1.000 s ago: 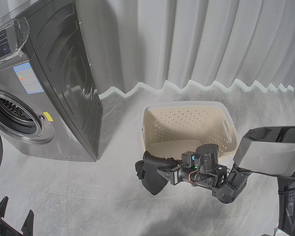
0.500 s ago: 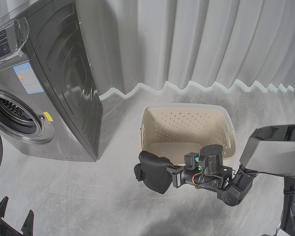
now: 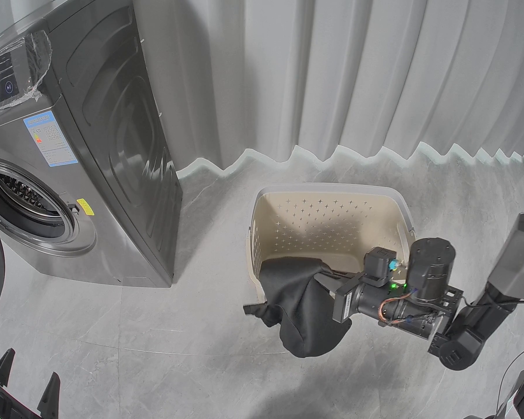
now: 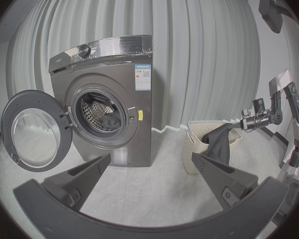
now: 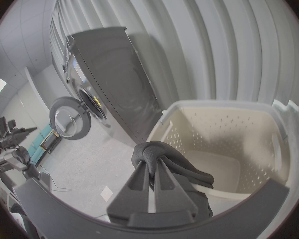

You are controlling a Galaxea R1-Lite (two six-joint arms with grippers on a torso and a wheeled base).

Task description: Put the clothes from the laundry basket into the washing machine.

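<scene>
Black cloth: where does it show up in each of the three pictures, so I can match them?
Head view: cloth hangs from the right gripper, across the basket's near corner.
Left wrist view: far off, cloth drooping by the basket, right of the washer.
Right wrist view: close up, cloth pinched in the right gripper, basket behind.
Shared landmark: the basket.

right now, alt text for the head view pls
The right gripper, shut on a dark cloth, holds it over the near rim of the basket. An open washer stands at left, before a curtain.
</scene>
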